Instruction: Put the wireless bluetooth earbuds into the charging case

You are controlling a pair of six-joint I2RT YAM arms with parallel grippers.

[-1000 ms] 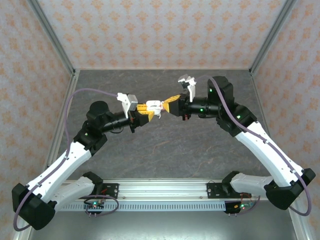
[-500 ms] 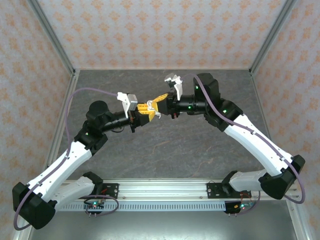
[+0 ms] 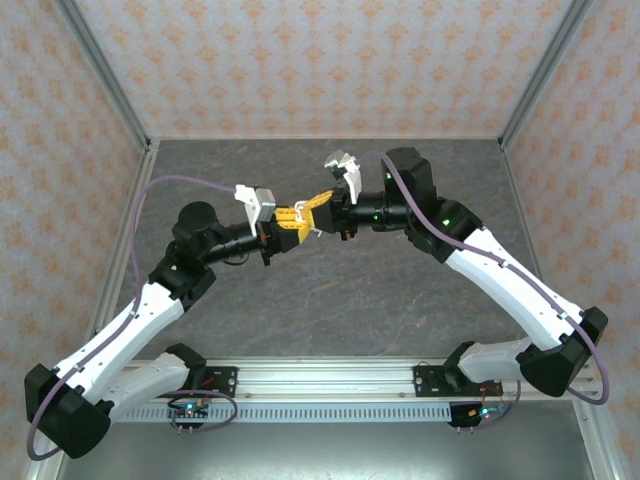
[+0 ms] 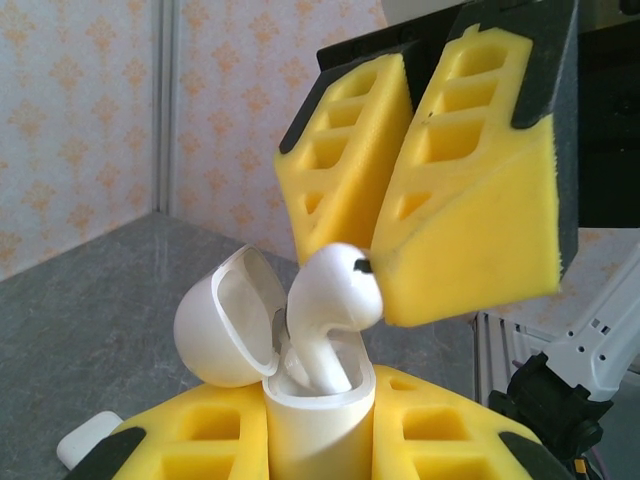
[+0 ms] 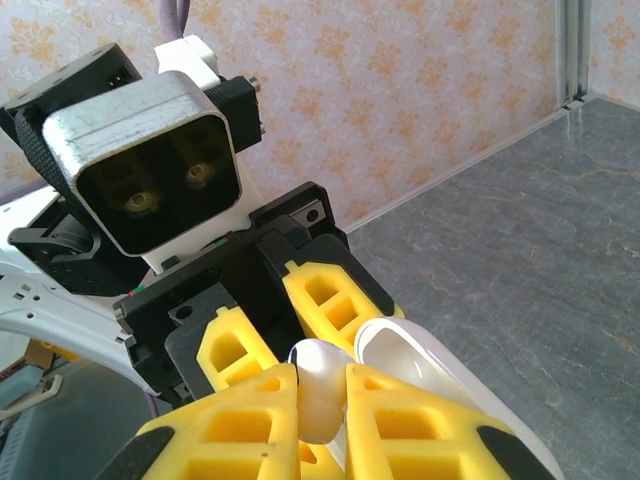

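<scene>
Seating a small white bent-stem plastic earbud (image 4: 335, 300) into a rounded white plastic charging case (image 4: 318, 420), by the look of it the step in hand. Pinched at the bulb by the right pincer (image 4: 365, 265), yellow foam pads (image 4: 470, 230) clenched on it, stem tip already down inside the case mouth but bulb well proud of the rim, so judged not yet seated. Gripped upright by the left pincer (image 4: 320, 445), clenched on either side of the case body, hinged lid (image 4: 225, 320) swung back and open. Held in mid-air above the grey stone-patterned surface (image 3: 330, 300), between the two arms, as seen from the top view. Judged as left to do: pressing this bud fully home, letting go, then shutting the lid. Cannot tell whether the neighbouring socket inside is filled, nor where any other earbuds lie. Searched for brands, labels or writing on case, bud and pads: nothing readable.
</scene>
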